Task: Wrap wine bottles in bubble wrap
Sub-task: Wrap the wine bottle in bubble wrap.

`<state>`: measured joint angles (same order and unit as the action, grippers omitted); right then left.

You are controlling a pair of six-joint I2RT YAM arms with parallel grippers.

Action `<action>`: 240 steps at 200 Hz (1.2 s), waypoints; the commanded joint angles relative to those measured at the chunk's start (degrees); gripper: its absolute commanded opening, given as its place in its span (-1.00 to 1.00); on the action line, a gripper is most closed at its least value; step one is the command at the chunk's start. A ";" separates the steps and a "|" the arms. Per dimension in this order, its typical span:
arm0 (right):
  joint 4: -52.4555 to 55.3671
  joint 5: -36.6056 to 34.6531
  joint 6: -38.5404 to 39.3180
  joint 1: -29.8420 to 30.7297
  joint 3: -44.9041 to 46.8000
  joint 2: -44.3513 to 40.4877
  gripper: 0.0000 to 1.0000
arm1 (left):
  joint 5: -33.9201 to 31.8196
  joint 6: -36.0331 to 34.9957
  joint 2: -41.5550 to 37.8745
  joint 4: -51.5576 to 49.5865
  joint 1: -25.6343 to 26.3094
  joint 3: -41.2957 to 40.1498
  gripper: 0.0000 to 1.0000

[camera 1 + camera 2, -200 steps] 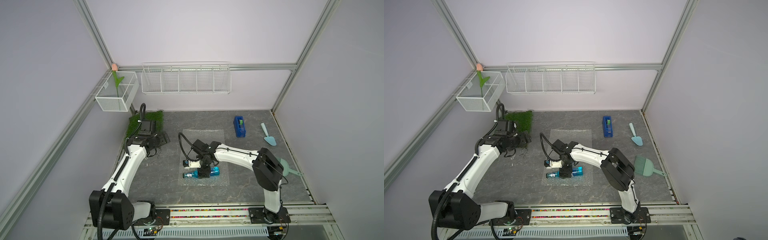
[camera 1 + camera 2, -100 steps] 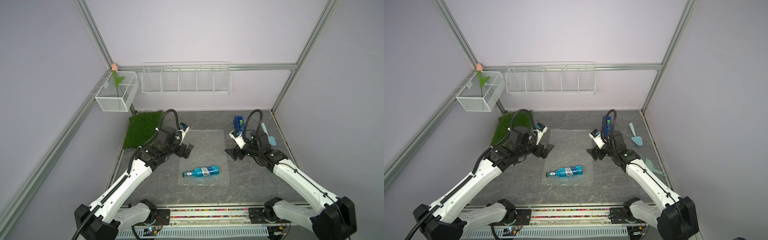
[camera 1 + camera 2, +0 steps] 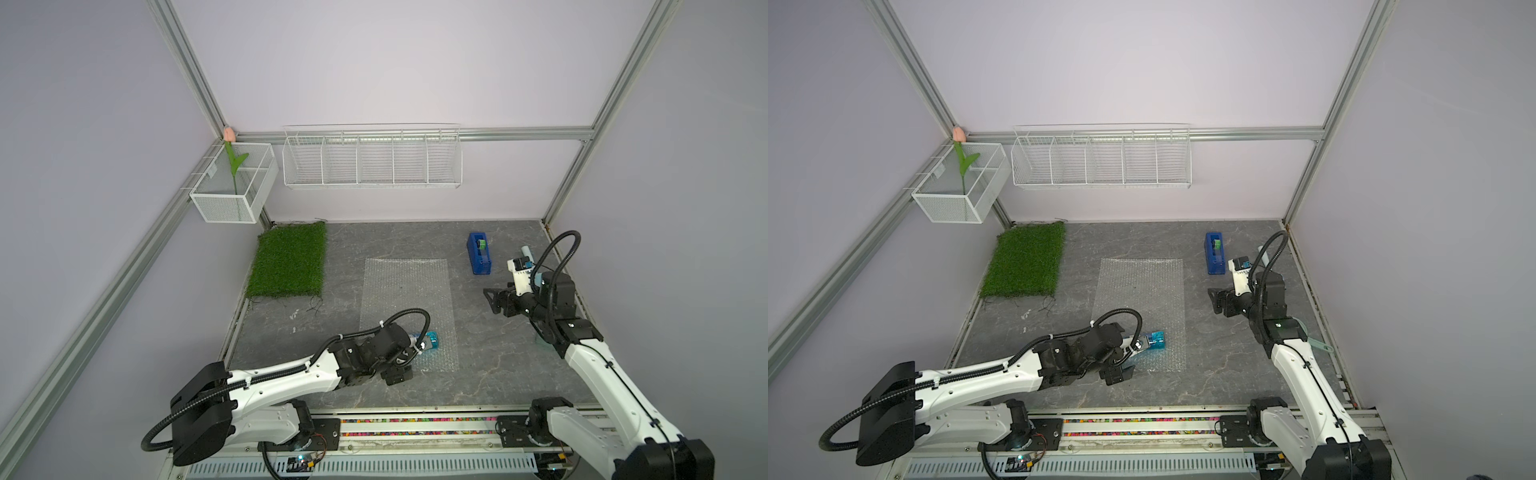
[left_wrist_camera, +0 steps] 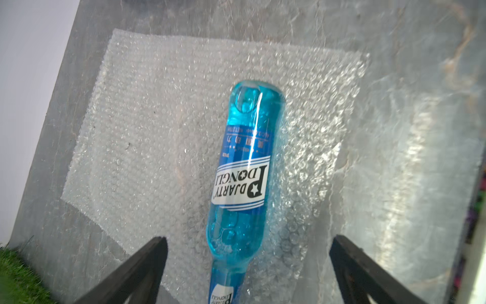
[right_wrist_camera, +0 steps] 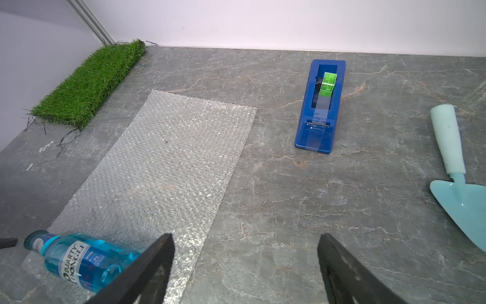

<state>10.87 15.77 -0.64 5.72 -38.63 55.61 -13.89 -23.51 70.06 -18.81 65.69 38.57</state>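
The grey stone-pattern tabletop carries all items. The bubble wrap, a clear rectangular sheet, lies flat at the centre, its long axis running from 12 to 6 o'clock. The green artificial grass mat lies at 10 o'clock, close to the wall corner and apart from the sheet. The blue tape dispenser stands at 2 o'clock, near the sheet's far corner but not touching it. A pale turquoise trowel lies past the dispenser toward 3 o'clock; in both top views the right arm covers most of it. The wine bottle, filled with blue liquid, lies on its side on the 6 o'clock end of the bubble wrap, base toward 3 o'clock, neck toward 9 o'clock. The left gripper sits at the neck end, jaws spread wide: one finger on each side of the bottle's shoulder, with a clear gap at both and no contact. The right gripper hovers at 3 o'clock over bare tabletop beside the sheet, jaws spread, holding nothing.
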 commanded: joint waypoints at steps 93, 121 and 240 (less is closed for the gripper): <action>-7.26 4.42 -0.52 -0.73 0.24 4.73 0.77 | -1.61 -10.48 7.61 8.46 3.31 -3.62 0.99; -8.35 4.71 -0.61 -0.88 -0.07 5.64 0.77 | -2.37 -10.10 11.00 8.23 3.35 -2.21 0.99; -7.45 5.10 2.32 -1.23 -1.18 6.66 0.77 | -8.97 -10.28 18.44 9.87 3.14 -1.70 0.56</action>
<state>3.53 19.81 0.40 4.91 -38.68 62.22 -22.55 -33.63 86.74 -5.04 68.88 37.76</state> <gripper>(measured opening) 0.884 0.842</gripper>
